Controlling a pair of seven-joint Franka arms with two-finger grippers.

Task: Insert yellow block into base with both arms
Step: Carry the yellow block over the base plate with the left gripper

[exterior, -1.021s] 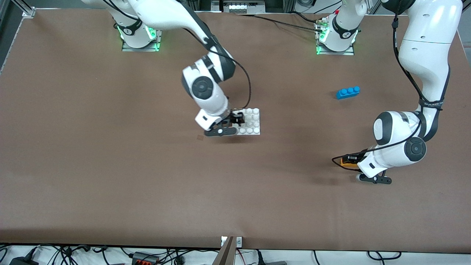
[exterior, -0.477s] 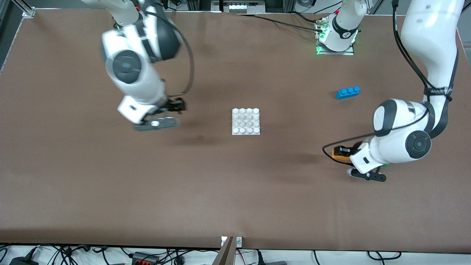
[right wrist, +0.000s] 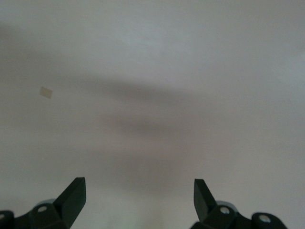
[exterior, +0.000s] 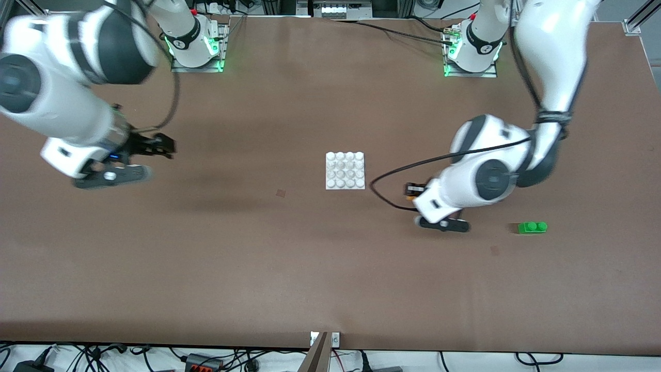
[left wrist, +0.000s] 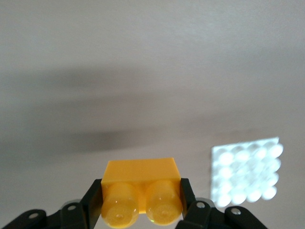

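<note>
We see the left gripper (left wrist: 141,200) clamped on the yellow block (left wrist: 141,189), up over the table (exterior: 258,258) beside the white base (exterior: 345,170). Right gripper (right wrist: 138,191), fingers apart, hangs toward the right arm's end.

Even overhead light, with motion blur on both arms

The brown matte bench (exterior: 310,268) is evenly lit from above; soft smeared shadows lie beneath each arm. The white jointed right arm (exterior: 62,98) is heavily blurred in the front view. In the left wrist view the small orange-yellow two-stud plastic brick (left wrist: 141,195) is fairly crisp, while the flat white studded square plate (left wrist: 245,172) glares, overexposed and soft. The right wrist view is hazy and washed out.
</note>
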